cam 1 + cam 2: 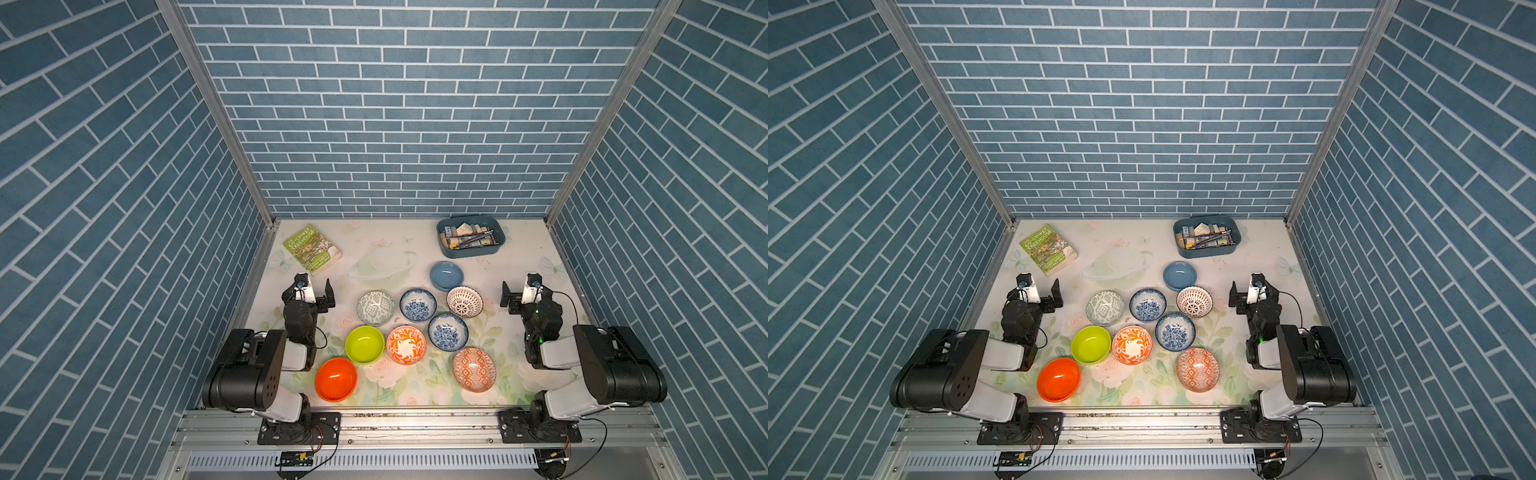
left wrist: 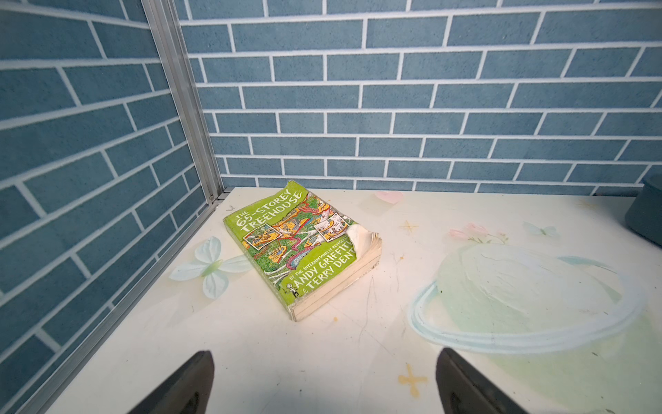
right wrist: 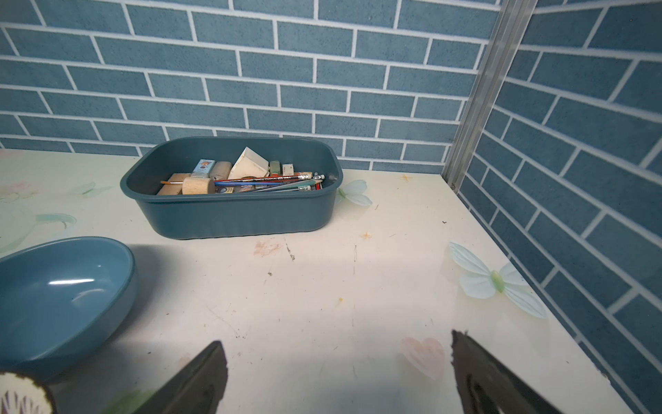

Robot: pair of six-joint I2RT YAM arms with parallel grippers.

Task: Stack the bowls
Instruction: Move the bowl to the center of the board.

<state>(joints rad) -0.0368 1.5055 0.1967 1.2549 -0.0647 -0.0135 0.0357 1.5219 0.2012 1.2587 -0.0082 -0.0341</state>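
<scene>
Several small bowls sit apart on the floral table, none stacked. In both top views I see the plain blue bowl (image 1: pixel 446 275) (image 1: pixel 1179 275), white lattice bowl (image 1: pixel 464 301), two blue-floral bowls (image 1: pixel 418 305) (image 1: pixel 448 331), grey-patterned bowl (image 1: pixel 375 308), lime bowl (image 1: pixel 364 344), plain orange bowl (image 1: pixel 336 379) and two orange-patterned bowls (image 1: pixel 406 345) (image 1: pixel 474 370). My left gripper (image 1: pixel 316 287) (image 2: pixel 324 358) hangs open and empty to the left of the group. On the right, my right gripper (image 1: pixel 519 287) (image 3: pixel 336 340) is open and empty, with the blue bowl (image 3: pixel 61 297) beside it.
A green paperback book (image 1: pixel 311 249) (image 2: pixel 301 247) lies at the back left. A dark blue tray (image 1: pixel 470 236) (image 3: pixel 233 218) of pencils and blocks stands at the back right. Brick-pattern walls close three sides. An aluminium rail (image 1: pixel 415 424) runs along the front edge.
</scene>
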